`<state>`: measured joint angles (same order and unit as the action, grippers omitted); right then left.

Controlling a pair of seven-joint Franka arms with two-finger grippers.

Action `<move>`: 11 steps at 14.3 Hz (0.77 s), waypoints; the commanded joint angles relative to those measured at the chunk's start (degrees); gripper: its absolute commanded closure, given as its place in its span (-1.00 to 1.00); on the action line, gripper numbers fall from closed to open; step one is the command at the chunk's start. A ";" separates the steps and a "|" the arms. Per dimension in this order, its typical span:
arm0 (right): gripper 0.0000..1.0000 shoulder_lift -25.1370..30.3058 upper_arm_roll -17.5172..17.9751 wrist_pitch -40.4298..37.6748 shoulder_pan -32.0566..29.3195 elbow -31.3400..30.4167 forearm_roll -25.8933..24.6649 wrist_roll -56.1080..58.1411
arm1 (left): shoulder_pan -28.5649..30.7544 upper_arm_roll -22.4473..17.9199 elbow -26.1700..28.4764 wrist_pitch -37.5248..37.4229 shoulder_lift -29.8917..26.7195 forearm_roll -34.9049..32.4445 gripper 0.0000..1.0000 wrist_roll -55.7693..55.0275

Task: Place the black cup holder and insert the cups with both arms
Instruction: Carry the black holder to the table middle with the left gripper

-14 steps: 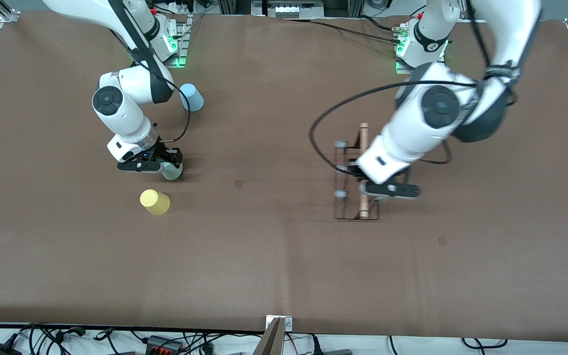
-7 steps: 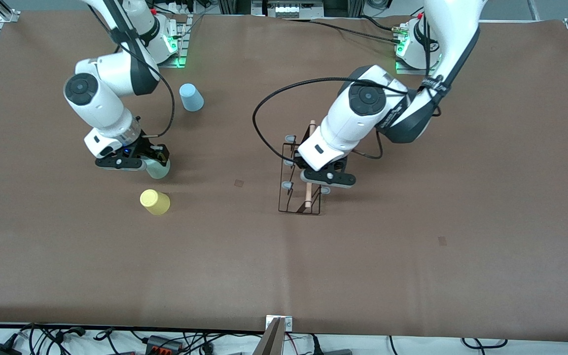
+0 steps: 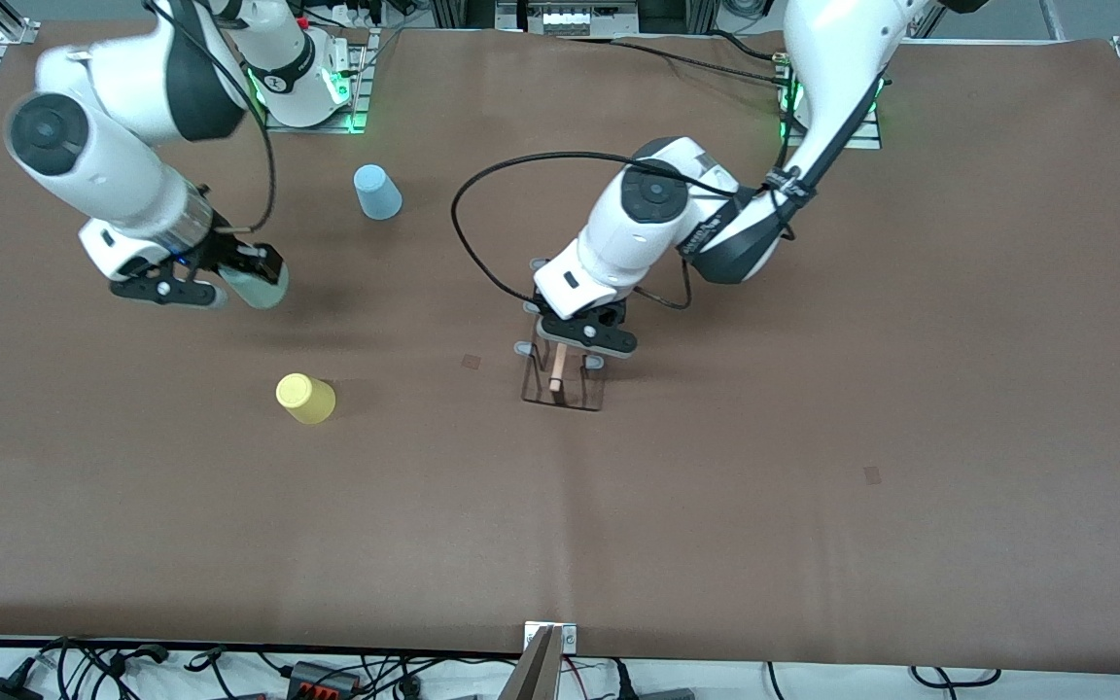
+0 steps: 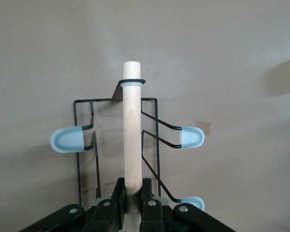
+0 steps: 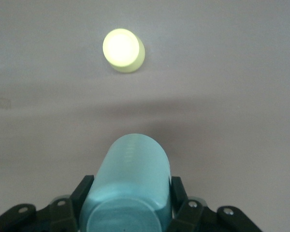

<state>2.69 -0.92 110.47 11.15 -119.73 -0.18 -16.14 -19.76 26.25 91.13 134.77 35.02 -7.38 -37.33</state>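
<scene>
Left end effector (image 3: 581, 338) is closed on the light wooden rod (image 4: 132, 126) of the black cup holder (image 3: 561, 379), over the middle of the worktop (image 3: 813, 506). In the left wrist view the fingers (image 4: 117, 194) are seen clamped on either side of the rod, and the rack's black wire frame is seen spread below it with three pale-blue-tipped pegs (image 4: 66, 140) in sight. Whether the rack's base is touching the worktop or is held just above it cannot be told.

Right end effector (image 3: 229, 280) is closed on the mint-green cup (image 5: 130, 188), which is held tilted in the air over the part of the worktop toward the right arm's end. In the right wrist view the cup is gripped from both sides by the fingers (image 5: 81, 193).

The yellow cup (image 3: 305, 399) is seen standing upside down on the worktop, nearer to the front camera than the light blue cup (image 3: 377, 192) and well apart from it. The light blue cup is seen standing upside down, closer to the edge of the worktop where the arms' bases are mounted. Both loose cups are placed toward the right arm's end, well apart from the cup holder.

A small dark square mark (image 3: 471, 361) is seen on the worktop surface between the yellow cup and the cup holder.
</scene>
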 commanded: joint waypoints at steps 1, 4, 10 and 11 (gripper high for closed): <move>0.64 -0.93 0.21 -5.35 0.01 3.54 1.06 0.59 | -2.03 -0.50 -2.27 -0.56 1.01 -4.64 0.98 -5.81; 0.64 -1.11 0.57 -6.05 0.19 3.54 1.06 0.58 | -2.21 -0.50 -2.27 -0.56 1.37 -5.53 0.00 -6.44; 0.62 -1.64 0.74 -6.14 0.63 3.54 1.06 0.67 | 2.35 -0.24 -2.09 -4.41 -3.36 -7.91 -1.00 -5.92; 0.62 -1.55 0.74 -6.14 1.15 3.54 1.06 0.58 | 3.23 -0.24 -2.27 -8.78 -5.47 -8.00 -1.00 -5.92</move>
<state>1.18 -0.28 105.46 11.62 -117.09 0.01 -16.14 -18.38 25.72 88.68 132.25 34.00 -13.72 -42.51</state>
